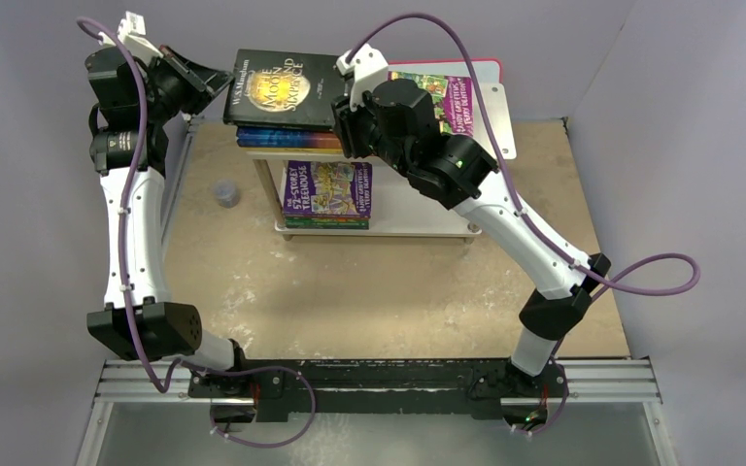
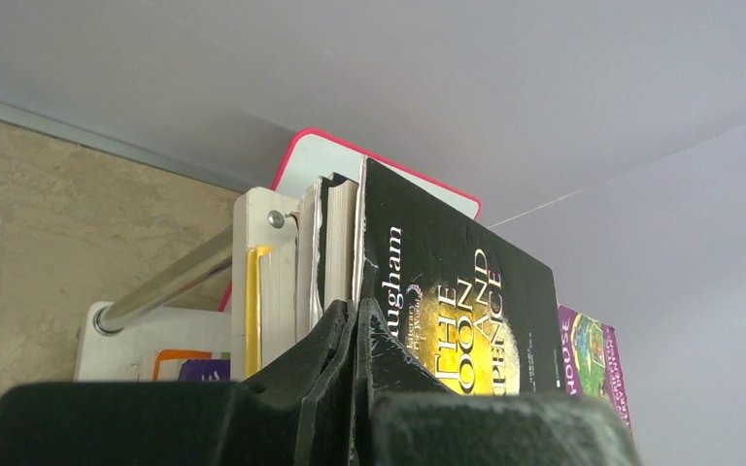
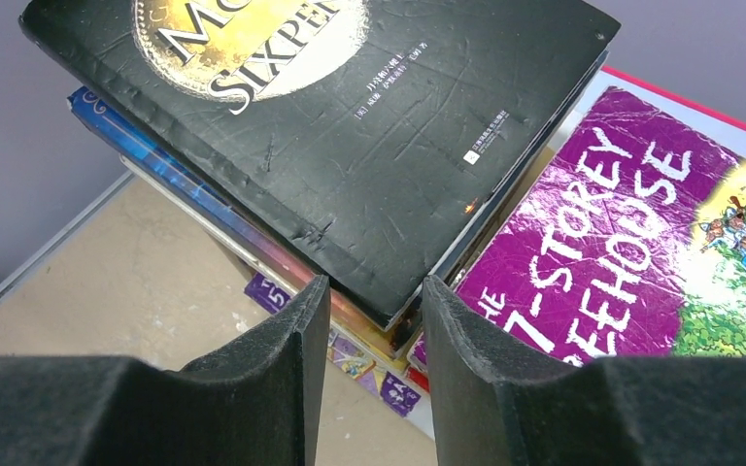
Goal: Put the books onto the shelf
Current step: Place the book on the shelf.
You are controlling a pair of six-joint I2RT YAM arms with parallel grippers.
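Beige counter (image 1: 350, 291), as I see it from overhead. A small grey round object (image 1: 225, 194) lies on it, left of the two-tier shelf (image 1: 418, 221). On the upper board I see a stack topped by the black Moon and Sixpence (image 1: 282, 89). The lower board carries a stack topped by a purple Storey Treehouse book (image 1: 327, 187). Beside the upper stack, a pink-edged white board (image 1: 500, 121) bears a second Treehouse book (image 1: 439, 97).

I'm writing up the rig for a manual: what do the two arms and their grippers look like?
The left arm and right arm have white tubular links between chunky black joints. A purple cable loops along each. The fingers are black, matt, wedge-shaped pads.
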